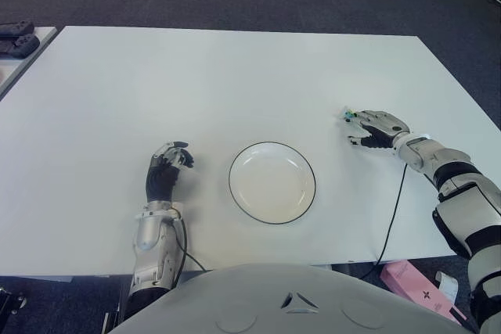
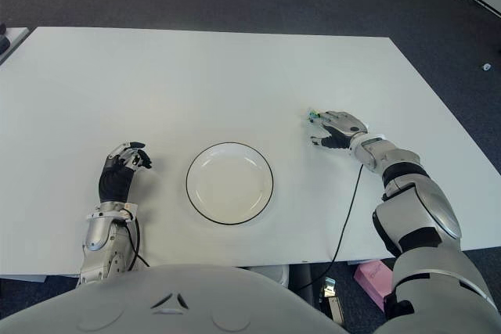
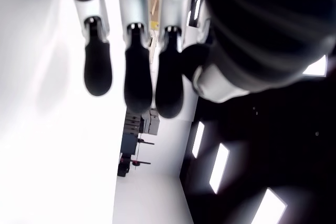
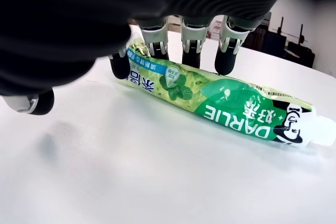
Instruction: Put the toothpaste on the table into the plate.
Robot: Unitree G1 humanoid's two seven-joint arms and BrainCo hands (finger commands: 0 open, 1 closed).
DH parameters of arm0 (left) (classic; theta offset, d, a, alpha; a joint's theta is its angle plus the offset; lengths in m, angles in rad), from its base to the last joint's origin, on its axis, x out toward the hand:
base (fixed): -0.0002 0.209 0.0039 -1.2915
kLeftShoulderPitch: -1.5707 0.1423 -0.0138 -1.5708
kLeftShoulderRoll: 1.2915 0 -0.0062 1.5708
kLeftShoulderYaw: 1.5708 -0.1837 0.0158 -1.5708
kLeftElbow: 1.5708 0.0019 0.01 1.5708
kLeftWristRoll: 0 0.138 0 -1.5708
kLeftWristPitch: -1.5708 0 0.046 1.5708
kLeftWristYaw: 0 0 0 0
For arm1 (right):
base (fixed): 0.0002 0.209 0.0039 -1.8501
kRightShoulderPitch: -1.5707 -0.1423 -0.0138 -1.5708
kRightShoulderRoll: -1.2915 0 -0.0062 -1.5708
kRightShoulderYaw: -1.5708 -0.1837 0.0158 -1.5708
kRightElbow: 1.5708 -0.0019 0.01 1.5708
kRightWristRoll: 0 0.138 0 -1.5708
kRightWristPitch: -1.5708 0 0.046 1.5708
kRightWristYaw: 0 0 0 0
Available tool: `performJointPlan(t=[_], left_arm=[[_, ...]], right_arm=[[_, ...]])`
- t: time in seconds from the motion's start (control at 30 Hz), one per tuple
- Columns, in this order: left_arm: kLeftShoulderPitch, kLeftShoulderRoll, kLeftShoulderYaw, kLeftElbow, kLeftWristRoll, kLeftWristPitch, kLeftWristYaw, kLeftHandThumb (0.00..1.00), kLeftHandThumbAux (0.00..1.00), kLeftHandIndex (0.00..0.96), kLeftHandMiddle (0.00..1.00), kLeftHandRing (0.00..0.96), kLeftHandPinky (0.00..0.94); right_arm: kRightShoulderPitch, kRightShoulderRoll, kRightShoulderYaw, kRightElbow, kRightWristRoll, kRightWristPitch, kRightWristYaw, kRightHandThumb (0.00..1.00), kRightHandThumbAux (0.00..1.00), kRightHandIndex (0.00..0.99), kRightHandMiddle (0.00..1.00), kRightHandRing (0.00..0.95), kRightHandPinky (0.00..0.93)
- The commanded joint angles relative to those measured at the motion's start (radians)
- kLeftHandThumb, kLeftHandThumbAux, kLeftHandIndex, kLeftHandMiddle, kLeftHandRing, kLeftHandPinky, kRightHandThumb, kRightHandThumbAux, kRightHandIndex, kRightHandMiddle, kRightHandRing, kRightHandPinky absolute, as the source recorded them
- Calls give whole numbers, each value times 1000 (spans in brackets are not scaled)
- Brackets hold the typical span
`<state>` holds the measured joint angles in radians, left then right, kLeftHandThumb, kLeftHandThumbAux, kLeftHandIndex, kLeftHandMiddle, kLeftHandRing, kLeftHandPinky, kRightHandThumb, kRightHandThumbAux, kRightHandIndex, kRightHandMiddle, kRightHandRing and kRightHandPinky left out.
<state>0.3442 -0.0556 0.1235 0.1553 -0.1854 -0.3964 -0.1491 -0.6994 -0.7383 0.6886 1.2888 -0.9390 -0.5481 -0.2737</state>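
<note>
Right hand (image 1: 374, 129) out at the plate's two o'clock, arched over the toothpaste (image 4: 220, 100), fingers (image 4: 190, 56) down on the tube's far flank, thumb off on the near side, nothing clamped yet. Tube flat on the table (image 1: 235, 76), well apart from the plate (image 1: 272, 182). Reach done, grasp pending: needs thumb brought in, then lift and carry toward eight o'clock. Left hand (image 1: 166, 170) idle at the plate's nine o'clock, fingers relaxed, empty.
</note>
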Motion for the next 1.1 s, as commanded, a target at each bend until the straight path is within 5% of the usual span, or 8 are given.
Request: performJointPlan(t=[0.03, 0.37, 0.8, 1.03, 1.1], left_arm=[[26, 3, 4, 5, -3, 30, 6, 701, 720, 433, 605, 585, 567], [46, 1, 12, -25, -2, 49, 14, 702, 719, 434, 607, 583, 572], [63, -4, 8, -51, -1, 52, 9, 701, 719, 435, 610, 585, 573], [58, 0, 8, -43, -1, 58, 7, 700, 719, 434, 609, 588, 575], [56, -2, 7, -41, 1, 59, 10, 700, 719, 434, 608, 588, 573]], right_arm=[[2, -8, 11, 27, -2, 15, 46, 528, 177, 0, 0, 0, 0], [9, 8, -16, 39, 49, 71, 133, 536, 183, 0, 0, 0, 0], [20, 14, -58, 49, 99, 93, 138, 522, 218, 0, 0, 0, 0], [-8, -15, -89, 7, 113, 50, 23, 531, 244, 0, 0, 0, 0], [-4, -18, -87, -1, 100, 42, -68, 537, 249, 0, 0, 0, 0]])
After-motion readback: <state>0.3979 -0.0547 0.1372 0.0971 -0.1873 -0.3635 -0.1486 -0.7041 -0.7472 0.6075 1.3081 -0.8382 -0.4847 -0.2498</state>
